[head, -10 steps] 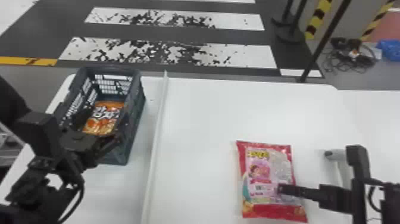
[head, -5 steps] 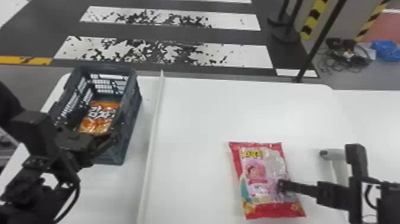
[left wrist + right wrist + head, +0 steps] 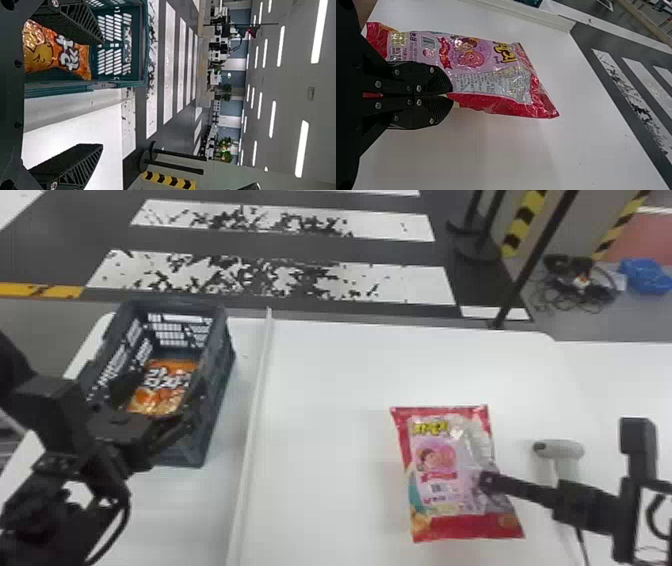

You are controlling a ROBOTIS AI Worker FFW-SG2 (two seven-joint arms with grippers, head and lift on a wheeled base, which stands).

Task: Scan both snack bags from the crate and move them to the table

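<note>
Well in from the table's point(image 3: 320, 360) far right corner, the pink bag point(image 3: 445, 475) is at the right gripper point(image 3: 451, 95), whose fingers are clamped on one side edge. I can't tell whether its underside touches the table. Beside it, on the side toward the table's right edge, is the scanner point(image 3: 570, 450). The orange bag point(image 3: 160, 387) lies in the crate point(image 3: 217, 410) by the table's far left corner; over the crate's near end is the left gripper point(image 3: 150, 407), its fingers apart.

What would worry me is that thin hold: with only an edge pinched, the bag's weight could make it swing, fold or slide out. A crease or shine on the film across the barcode might spoil the scan. The right arm passes close to the scanner, so a low or careless turn could knock it. On the other side, a sideways drift might catch the left fingers on the crate's wall.
</note>
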